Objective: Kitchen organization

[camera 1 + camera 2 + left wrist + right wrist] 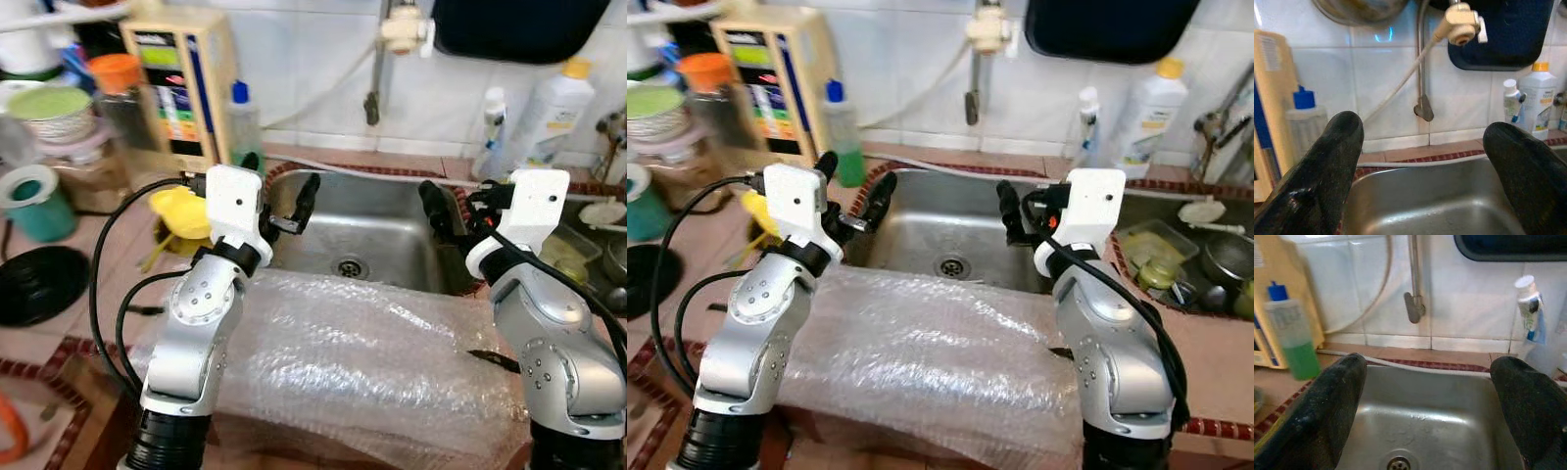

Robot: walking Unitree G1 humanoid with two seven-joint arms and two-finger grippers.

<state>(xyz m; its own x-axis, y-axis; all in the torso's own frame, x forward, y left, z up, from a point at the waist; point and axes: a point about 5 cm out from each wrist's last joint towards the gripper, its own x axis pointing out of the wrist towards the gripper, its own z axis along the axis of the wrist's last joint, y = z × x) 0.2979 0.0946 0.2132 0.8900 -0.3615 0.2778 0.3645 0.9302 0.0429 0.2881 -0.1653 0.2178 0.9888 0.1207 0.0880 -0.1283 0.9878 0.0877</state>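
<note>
Nearest the robot, a sheet of bubble wrap (362,357) lies over the counter's front edge, below both raised arms. The left gripper (279,191) hangs over the near left rim of the steel sink (377,230), its fingers (1327,166) spread wide with nothing between them. The right gripper (1019,211) hangs over the sink's near right side, fingers (1332,406) equally wide apart and empty.

Between both pairs of fingers lies the bare basin; the right wrist view shows the drain (1399,463) just beneath. Beyond the left fingers stands a green soap bottle (1290,335), beyond the right ones a white bottle (554,113). Straight past the gap, the tap pipe (1422,73) runs down the tiled wall.

Only the head views show the yellow thing (181,213) outside the left gripper and the dish-filled tray (1156,257) outside the right.
</note>
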